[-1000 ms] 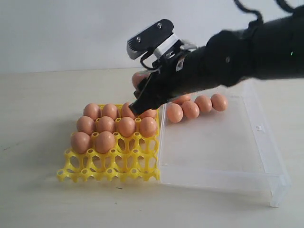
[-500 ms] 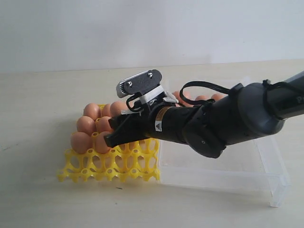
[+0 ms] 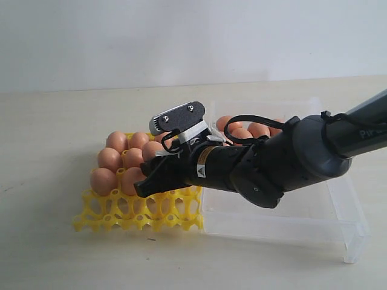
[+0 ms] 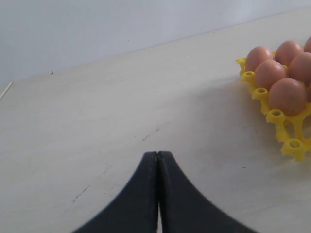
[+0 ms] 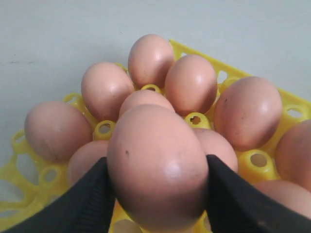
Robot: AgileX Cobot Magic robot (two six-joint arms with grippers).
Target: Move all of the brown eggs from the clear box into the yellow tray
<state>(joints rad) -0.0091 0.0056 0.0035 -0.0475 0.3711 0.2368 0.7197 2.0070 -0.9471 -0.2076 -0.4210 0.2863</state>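
Observation:
My right gripper [image 3: 145, 183] reaches across from the right and hangs low over the yellow tray [image 3: 97, 219], near its middle rows. It is shut on a brown egg [image 5: 155, 145], one black finger [image 5: 85, 204] on each side of the shell; the right gripper [image 5: 156, 167] holds it just above the cups. Several brown eggs [image 3: 109, 159] fill the tray's back and left cups. A few more eggs [image 3: 259, 129] lie at the back of the clear box [image 3: 344, 211], partly hidden by the arm. My left gripper [image 4: 158, 155] is shut on nothing, over bare table left of the tray [image 4: 291, 145].
The clear box adjoins the tray's right side, its low front wall [image 3: 284, 229] towards the camera. The tray's front row of cups [image 3: 139, 219] holds no eggs. A pale wall stands behind the light table [image 3: 48, 254].
The right arm came down and forward with the egg, from high over the tray's back edge to low over its middle. The left gripper's earlier state is not shown.

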